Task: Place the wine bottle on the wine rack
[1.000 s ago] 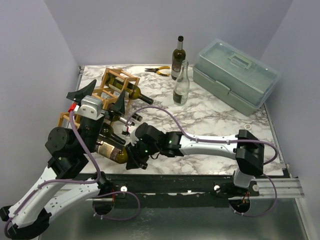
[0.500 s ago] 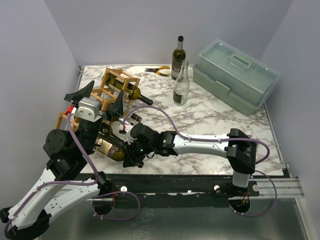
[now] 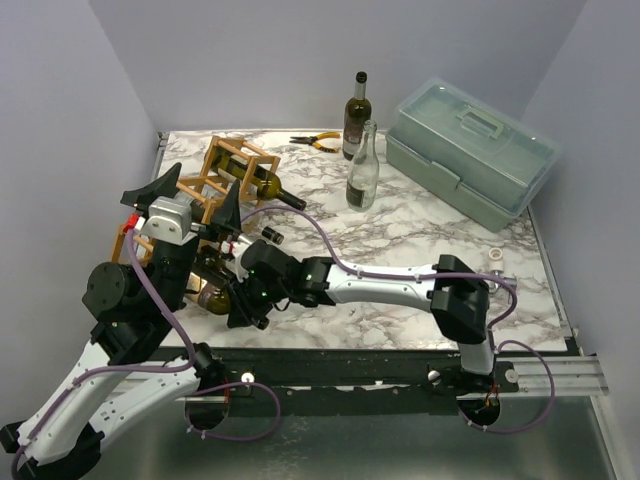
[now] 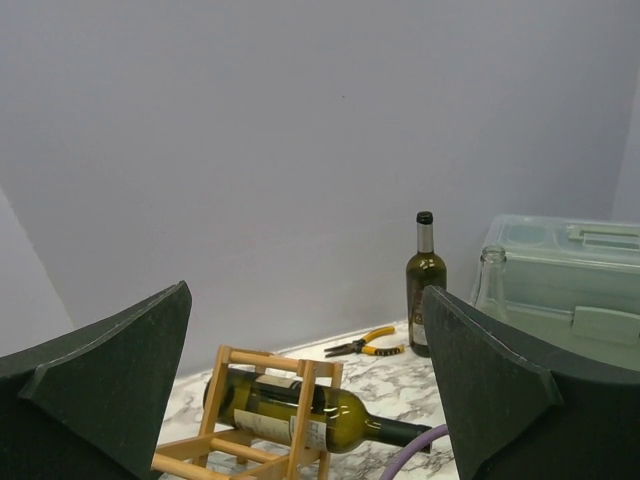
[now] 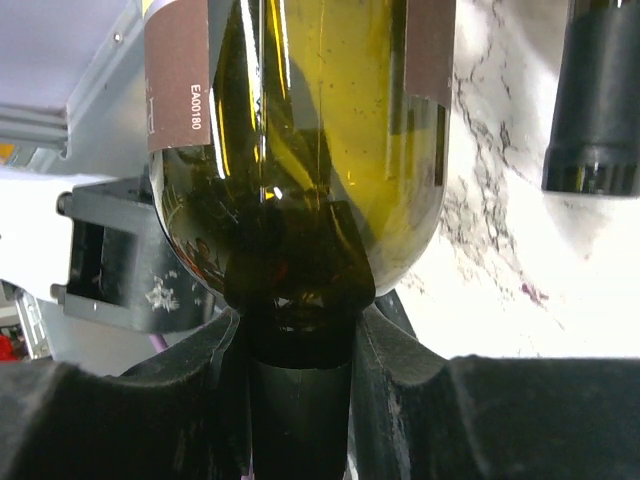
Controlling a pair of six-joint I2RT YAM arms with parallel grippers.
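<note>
Wine bottle (image 5: 300, 150) held on its side at the front left of the table (image 3: 420, 230), beside the wine rack (image 4: 300, 395), neck clamped by the right gripper (image 5: 300, 335), left gripper (image 4: 305, 295) jaws spread wide

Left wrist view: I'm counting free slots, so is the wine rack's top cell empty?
No, a green wine bottle lies on its side through the top cell of the wine rack.

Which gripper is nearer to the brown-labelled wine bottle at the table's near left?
Right. The right gripper is shut on the neck of that wine bottle; the left gripper hangs open, raised near the wine rack, clear of the bottle.
</note>
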